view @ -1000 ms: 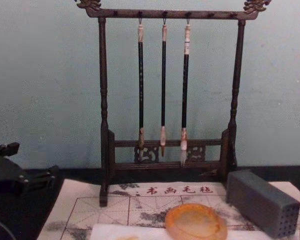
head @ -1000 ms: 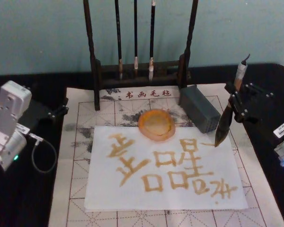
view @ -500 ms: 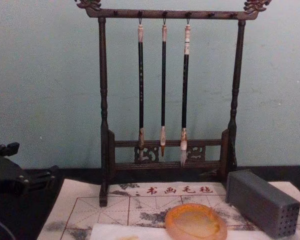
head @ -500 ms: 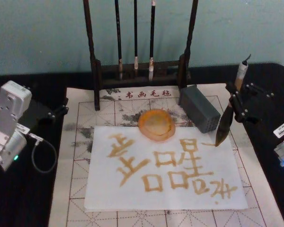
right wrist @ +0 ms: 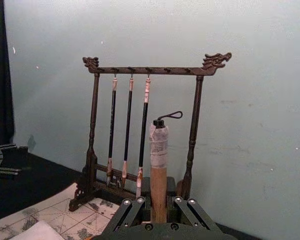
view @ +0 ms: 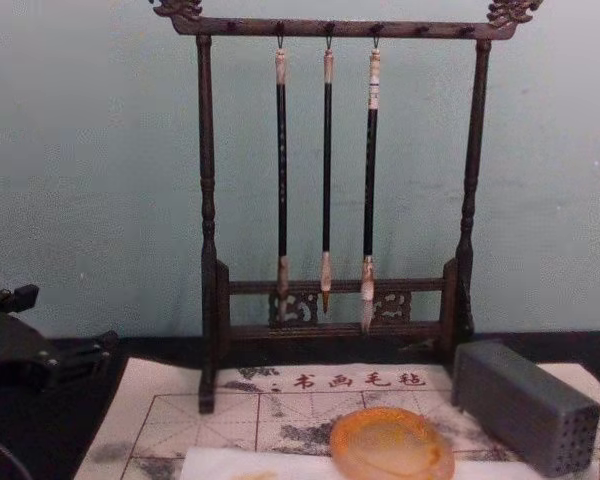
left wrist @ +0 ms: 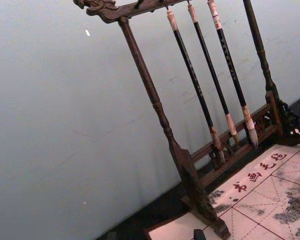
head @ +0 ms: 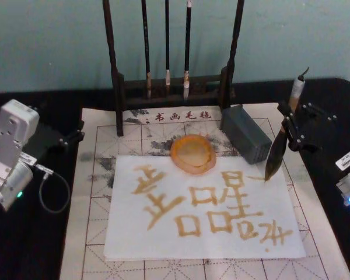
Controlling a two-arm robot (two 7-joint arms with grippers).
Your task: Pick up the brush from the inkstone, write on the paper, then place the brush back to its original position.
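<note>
Tan-handled brush (head: pixel 275 154) is clenched in the right claw (head: pixel 290 126), tip at the right edge of the paper (head: pixel 163 233). Better to lift straight up before going to the inkstone (head: pixel 192 153), avoiding smears. The left claw (head: pixel 70 139) idles at left.

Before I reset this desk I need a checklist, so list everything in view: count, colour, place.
mat: one, cream with grid lines, on the black table
paper: one, white with amber characters, on the mat
inkstone: one, orange-amber, at the paper's far edge
brush: one, tan handle, dark tuft, held tilted over the paper's right side
grey block: one, grey, right of the inkstone
rack: one, dark wood, behind the mat
thin brushes: three, black with pale ends, hanging in the rack
left gripper: one, black, parked left of the mat
right gripper: one, black, shut on the brush
</note>
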